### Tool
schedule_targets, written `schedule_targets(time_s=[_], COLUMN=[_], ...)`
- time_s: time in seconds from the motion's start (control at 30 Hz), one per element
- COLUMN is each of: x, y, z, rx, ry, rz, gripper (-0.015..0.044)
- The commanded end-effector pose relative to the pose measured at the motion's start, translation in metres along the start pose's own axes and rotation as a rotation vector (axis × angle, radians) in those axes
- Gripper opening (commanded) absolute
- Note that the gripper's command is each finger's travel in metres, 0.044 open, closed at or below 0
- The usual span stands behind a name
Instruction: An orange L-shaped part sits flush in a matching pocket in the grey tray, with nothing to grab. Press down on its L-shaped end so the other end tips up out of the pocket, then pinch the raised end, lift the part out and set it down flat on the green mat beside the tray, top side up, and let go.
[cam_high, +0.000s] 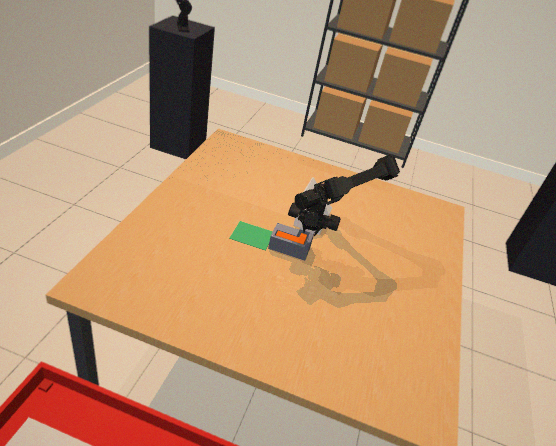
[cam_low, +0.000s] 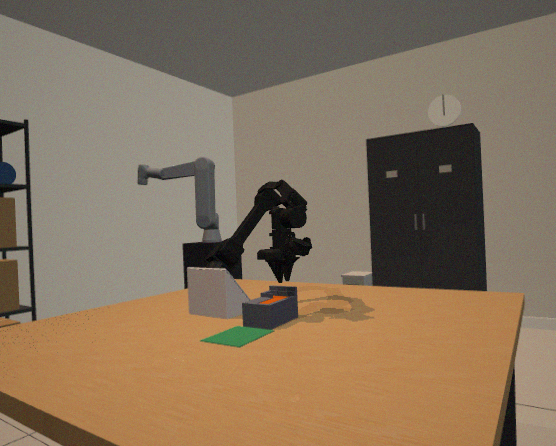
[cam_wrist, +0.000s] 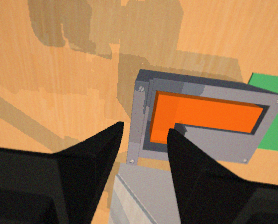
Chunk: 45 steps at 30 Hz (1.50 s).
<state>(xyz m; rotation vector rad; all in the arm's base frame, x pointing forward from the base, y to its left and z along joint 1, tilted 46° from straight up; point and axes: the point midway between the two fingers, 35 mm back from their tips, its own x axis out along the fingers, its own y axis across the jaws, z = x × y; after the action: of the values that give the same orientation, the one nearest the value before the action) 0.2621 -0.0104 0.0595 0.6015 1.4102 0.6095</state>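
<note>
The orange L-shaped part (cam_high: 290, 237) (cam_low: 274, 300) (cam_wrist: 210, 113) lies in the pocket of the grey tray (cam_high: 289, 248) (cam_low: 271, 315) (cam_wrist: 225, 149), top side up. In the wrist view its L-shaped end is at the left and its straight end at the right, near the mat. My gripper (cam_low: 284, 281) (cam_wrist: 145, 129) points down above the tray, fingers apart and empty, with a gap below the tips in the exterior view. In the wrist view the right fingertip overlaps the L-shaped end's edge. The green mat (cam_high: 251, 235) (cam_low: 237, 336) (cam_wrist: 270, 133) lies beside the tray.
A pale wedge-shaped block (cam_low: 213, 293) (cam_wrist: 145, 192) stands close beside the tray, at the arm's base. The tray has a raised wall at its L-shaped end. Away from the table stand a shelf with boxes, dark pedestals and a dark cabinet.
</note>
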Motion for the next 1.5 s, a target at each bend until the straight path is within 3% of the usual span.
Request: schedule_targets(time_s=[0.0,0.93,1.47], x=[0.030,0.068,0.062], y=[0.004,0.005,0.010], z=[-0.005,-0.006,-0.005], rx=[0.005,0.004,0.001], ry=[0.009,0.009,0.008], rz=[0.014,0.016,0.016], gripper=[0.0180,0.0180,0.0180])
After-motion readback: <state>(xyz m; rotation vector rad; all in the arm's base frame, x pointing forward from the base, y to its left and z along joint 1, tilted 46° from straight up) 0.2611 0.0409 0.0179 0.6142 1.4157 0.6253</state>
